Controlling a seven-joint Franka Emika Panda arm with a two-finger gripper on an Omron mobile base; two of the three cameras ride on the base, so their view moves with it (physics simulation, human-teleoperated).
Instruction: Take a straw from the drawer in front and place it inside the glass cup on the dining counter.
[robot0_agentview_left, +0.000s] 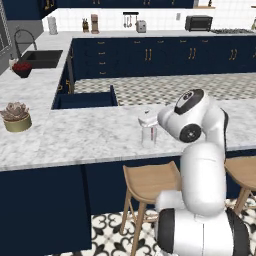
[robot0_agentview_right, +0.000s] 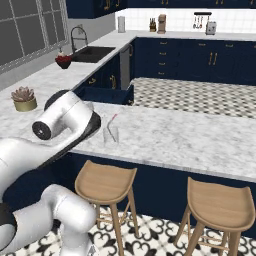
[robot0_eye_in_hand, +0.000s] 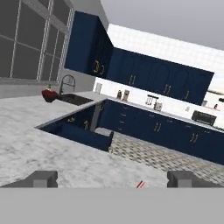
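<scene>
Straw (robot0_agentview_right: 113, 122) stands in the glass cup (robot0_agentview_right: 111, 133), long axis near upright, leaning with its upper end tilted to the right in the right base view; top pokes above the rim. Gripper (robot0_eye_in_hand: 111, 179) jaws spread wide, holding nothing, the two dark fingertips (robot0_eye_in_hand: 41, 178) far apart. A short red tip shows between them, low in the hand view. Cup sits on the dining desk (robot0_agentview_left: 90, 137), just beside the white arm. Drawer (robot0_agentview_left: 85, 100) hangs open past the desk's far edge. Succulent (robot0_agentview_left: 16, 116) stands well apart to the left. Two wooden stools (robot0_agentview_right: 106, 184) below.
</scene>
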